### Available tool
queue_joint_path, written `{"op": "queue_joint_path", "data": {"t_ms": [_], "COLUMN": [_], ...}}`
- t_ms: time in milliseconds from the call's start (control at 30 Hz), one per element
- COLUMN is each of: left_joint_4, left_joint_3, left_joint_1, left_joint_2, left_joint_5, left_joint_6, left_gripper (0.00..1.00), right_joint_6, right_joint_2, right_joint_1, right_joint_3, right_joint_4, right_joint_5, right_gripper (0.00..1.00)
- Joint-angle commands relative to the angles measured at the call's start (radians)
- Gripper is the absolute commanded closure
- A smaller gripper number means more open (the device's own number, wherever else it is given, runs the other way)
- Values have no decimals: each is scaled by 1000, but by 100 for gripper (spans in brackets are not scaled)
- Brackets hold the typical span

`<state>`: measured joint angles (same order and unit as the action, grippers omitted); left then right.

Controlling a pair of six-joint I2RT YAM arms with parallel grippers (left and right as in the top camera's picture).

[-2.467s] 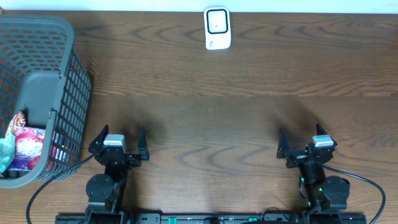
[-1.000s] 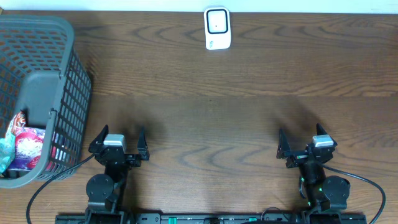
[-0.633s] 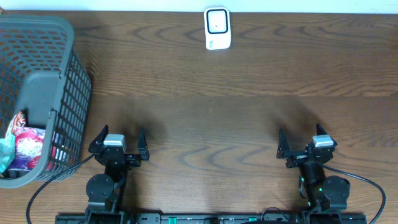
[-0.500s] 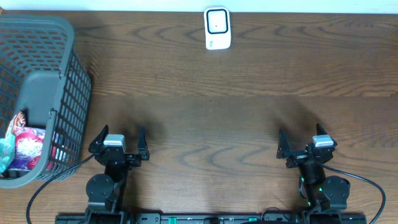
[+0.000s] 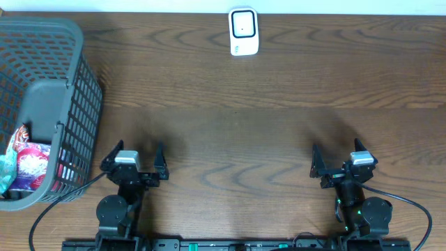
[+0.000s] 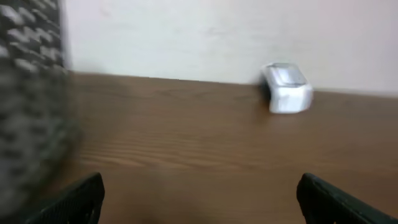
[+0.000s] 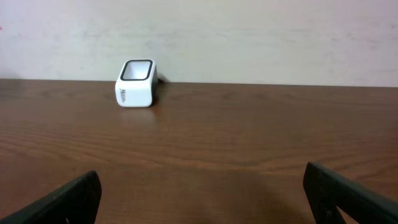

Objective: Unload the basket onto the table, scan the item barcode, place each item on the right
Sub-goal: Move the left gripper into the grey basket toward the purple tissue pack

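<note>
The wooden table point(image 5: 279, 125) carries a grey basket point(image 5: 85, 115) at near left; only the overhead view shows the red-and-white packet point(image 5: 29, 167) inside; left gripper point(image 5: 134, 156) and right gripper point(image 5: 340, 162) gape fully, empty; every view shows the white scanner point(image 5: 244, 31), far centre.

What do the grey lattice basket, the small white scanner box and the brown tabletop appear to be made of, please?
Grey lattice basket: probably moulded plastic, matte; uniform open grid.
Small white scanner box: likely smooth hard plastic, with a dark-rimmed window.
Brown tabletop: wood or wood-look laminate; grain swirls, low sheen.
</note>
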<state>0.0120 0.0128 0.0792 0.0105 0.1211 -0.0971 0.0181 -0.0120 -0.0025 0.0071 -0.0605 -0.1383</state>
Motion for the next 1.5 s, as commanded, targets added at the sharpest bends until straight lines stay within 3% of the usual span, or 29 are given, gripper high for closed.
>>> {"op": "queue_joint_path", "data": {"t_ms": [0, 100, 300, 400, 567, 700, 767, 867, 967, 1067, 1200, 1333, 1467], "left_joint_4": [31, 32, -29, -174, -526, -578, -579, -578, -578, -573, -446, 20, 502], "left_joint_3": [-7, -7, -7, -7, -1, 56, 104, 212, 369, 554, 846, 1273, 1712], "left_joint_1": [0, 0, 0, 0, 0, 0, 0, 0, 0, 0, 0, -15, -102], "left_joint_2": [-4, -4, -4, -4, -4, -1, 16, 87, 232, 406, 660, 945, 1224], "left_joint_5": [421, 598, 604, 602, 449, 211, 119, 31, -30, -107, -280, -595, -889], "left_joint_6": [-468, -653, -689, -710, -737, -745, -699, -520, -357, -274, -204, -53, 12], "left_gripper": [2, 2, 2, 2, 2, 2, 2, 2, 2, 2, 2, 2, 2], "right_joint_6": [11, 11, 11, 11, 11, 11, 11, 11, 11, 11, 11, 11, 11], "right_joint_2": [6, 6, 6, 6, 6, 6, 6, 6, 6, 6, 6, 6, 6], "right_joint_1": [-3, -3, -3, -3, -3, -3, -3, -3, -3, -3, -3, -3, -3], "right_joint_3": [-2, -2, -2, -2, -2, -2, -2, -2, -2, -2, -2, -2, -2], "right_joint_4": [-4, -4, -4, -4, -4, -4, -4, -4, -4, -4, -4, -4, -4], "right_joint_5": [-2, -2, -2, -2, -2, -2, -2, -2, -2, -2, -2, -2, -2], "right_gripper": [1, 1, 1, 1, 1, 1, 1, 1, 1, 1, 1, 1, 1]}}
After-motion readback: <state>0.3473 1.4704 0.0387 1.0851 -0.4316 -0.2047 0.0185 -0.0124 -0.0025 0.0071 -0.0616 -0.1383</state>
